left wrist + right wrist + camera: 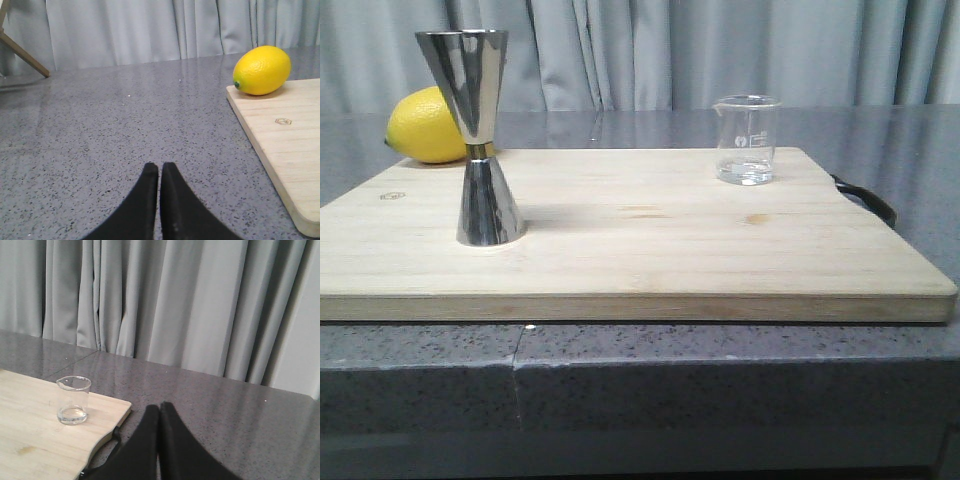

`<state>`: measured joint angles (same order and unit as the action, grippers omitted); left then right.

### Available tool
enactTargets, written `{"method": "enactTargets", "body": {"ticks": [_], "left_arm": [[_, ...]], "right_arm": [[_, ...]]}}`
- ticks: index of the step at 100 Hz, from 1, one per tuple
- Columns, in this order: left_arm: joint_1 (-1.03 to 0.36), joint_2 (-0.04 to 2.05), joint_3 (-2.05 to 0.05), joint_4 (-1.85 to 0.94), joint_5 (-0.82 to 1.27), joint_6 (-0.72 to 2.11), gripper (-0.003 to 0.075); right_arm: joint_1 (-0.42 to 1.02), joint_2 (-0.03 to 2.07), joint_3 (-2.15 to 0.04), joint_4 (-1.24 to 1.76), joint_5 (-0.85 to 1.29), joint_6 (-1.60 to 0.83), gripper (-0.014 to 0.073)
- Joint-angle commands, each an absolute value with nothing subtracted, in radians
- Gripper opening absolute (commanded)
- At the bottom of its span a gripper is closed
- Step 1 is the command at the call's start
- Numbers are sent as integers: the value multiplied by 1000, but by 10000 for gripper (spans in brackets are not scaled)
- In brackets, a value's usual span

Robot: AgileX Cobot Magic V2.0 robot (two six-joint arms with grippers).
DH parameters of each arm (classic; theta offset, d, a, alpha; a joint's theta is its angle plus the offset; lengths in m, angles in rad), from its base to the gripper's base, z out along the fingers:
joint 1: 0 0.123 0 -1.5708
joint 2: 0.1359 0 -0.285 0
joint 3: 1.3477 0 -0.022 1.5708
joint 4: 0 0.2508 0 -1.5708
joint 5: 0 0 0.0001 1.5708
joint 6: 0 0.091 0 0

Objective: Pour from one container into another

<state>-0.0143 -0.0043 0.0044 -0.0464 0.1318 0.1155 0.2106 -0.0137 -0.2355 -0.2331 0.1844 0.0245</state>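
A small clear glass beaker (pixel 747 139) with a pouring lip and white marks stands upright at the back right of the wooden board (pixel 640 260); a little clear liquid lies in its bottom. The tall steel hourglass jigger (pixel 478 140) stands upright on the board's left part. Neither gripper shows in the front view. My left gripper (pixel 160 167) is shut and empty over the grey counter, left of the board (pixel 285 145). My right gripper (pixel 159 408) is shut and empty over the counter, off the board's right end, with the beaker (pixel 73 400) some way from it.
A yellow lemon (pixel 428 126) lies at the board's back left corner, behind the jigger; the lemon (pixel 262 70) also shows in the left wrist view. A black strap handle (pixel 868 197) sticks out from the board's right end. Grey curtains hang behind the counter.
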Motion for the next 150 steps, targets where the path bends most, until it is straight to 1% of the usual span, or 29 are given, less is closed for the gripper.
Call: {"method": "enactTargets", "body": {"ticks": [1,54,74,93,107,150], "left_arm": [[-12,-30,38,-60,59,104,-19],[-12,-30,38,-60,59,104,-19],[-12,-30,38,-60,59,104,-19],[-12,-30,38,-60,59,104,-19],[-12,-30,38,-60,59,104,-19],[-12,-30,38,-60,59,104,-19]], "right_arm": [[206,-28,-261,-237,105,20,-71],[206,-28,-247,-239,104,20,-71],[199,-28,-114,-86,42,22,-71],[120,-28,-7,-33,-27,129,-71],[69,-28,31,-37,-44,161,-71],[69,-28,40,-61,-38,161,-71]]}}
